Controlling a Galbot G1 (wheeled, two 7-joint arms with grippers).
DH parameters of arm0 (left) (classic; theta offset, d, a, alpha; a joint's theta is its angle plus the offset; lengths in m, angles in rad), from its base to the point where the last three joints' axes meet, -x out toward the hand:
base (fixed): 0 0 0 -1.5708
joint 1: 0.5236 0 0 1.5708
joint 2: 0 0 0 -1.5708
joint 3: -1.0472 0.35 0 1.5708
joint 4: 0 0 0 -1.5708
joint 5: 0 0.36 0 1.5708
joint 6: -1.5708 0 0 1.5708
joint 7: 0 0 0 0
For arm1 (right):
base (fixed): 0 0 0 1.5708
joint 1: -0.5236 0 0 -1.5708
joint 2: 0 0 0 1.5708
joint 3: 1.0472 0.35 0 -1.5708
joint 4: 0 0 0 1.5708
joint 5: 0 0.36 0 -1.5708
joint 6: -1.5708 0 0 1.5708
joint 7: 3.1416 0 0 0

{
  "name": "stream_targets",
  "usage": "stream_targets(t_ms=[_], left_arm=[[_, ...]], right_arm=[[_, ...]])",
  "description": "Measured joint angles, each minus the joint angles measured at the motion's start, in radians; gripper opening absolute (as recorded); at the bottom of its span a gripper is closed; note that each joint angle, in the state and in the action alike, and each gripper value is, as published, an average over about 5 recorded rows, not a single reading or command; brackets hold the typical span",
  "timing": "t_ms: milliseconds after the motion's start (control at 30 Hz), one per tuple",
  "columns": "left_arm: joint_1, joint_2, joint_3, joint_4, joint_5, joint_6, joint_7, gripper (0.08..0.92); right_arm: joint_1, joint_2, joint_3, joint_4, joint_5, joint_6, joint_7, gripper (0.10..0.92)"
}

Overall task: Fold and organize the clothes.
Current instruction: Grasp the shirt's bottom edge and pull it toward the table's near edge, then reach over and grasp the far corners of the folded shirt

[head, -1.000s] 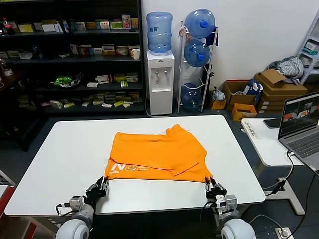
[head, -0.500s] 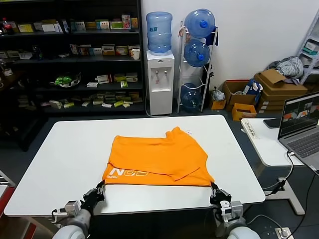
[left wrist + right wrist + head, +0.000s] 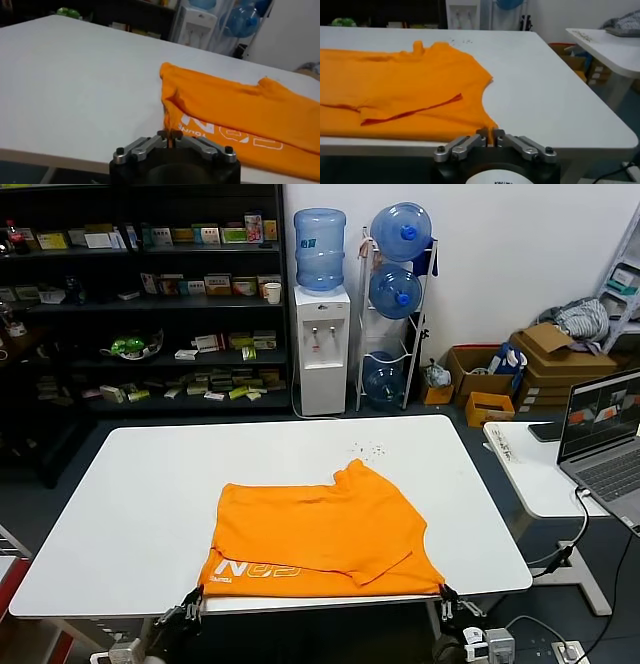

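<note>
The orange T-shirt [image 3: 320,532] lies folded on the white table [image 3: 150,484], its near hem at the front edge, white lettering at the near left corner. My left gripper [image 3: 193,604] is at the front edge, shut on the shirt's near left corner; the left wrist view shows it [image 3: 170,135] pinching the orange cloth [image 3: 240,110]. My right gripper [image 3: 445,599] is shut on the near right corner; the right wrist view shows it [image 3: 491,136] pinching the shirt [image 3: 405,95].
A side table [image 3: 540,469] with a laptop [image 3: 600,434] stands at the right. Shelves [image 3: 140,294], a water dispenser [image 3: 322,334] and cardboard boxes [image 3: 540,359] stand behind the table.
Both grippers have pulled back toward me and risen slightly, dragging the shirt nearer so its near hem now reaches the edge.
</note>
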Motion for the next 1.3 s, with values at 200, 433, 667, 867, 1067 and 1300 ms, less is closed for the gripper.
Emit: stream_targets(t_ms=[200, 433, 667, 867, 1067, 1300], left_arm=[[-0.040, 0.032, -0.021, -0.031, -0.021, 0.013, 0.007, 0.374], [-0.312, 0.041, 0.035, 0.116, -0.036, 0.002, 0.041, 0.573], [-0.633, -0.011, 0.139, 0.427, -0.033, 0.003, 0.082, 0.768], [-0.773, -0.043, 0.201, 0.618, -0.022, 0.009, 0.100, 0.821], [-0.840, -0.059, 0.241, 0.709, -0.016, 0.015, 0.104, 0.823], [-0.880, -0.072, 0.282, 0.761, -0.008, 0.040, 0.099, 0.758]], right_arm=[[0.174, -0.030, -0.029, -0.041, 0.069, -0.021, 0.007, 0.511], [0.557, 0.055, -0.154, -0.309, 0.096, -0.010, -0.023, 0.710], [0.833, 0.196, -0.247, -0.629, 0.069, -0.013, -0.070, 0.820], [0.945, 0.272, -0.284, -0.813, 0.040, -0.022, -0.109, 0.823], [1.018, 0.314, -0.302, -0.928, 0.010, -0.033, -0.135, 0.804], [1.058, 0.333, -0.320, -0.993, 0.000, -0.064, -0.152, 0.627]])
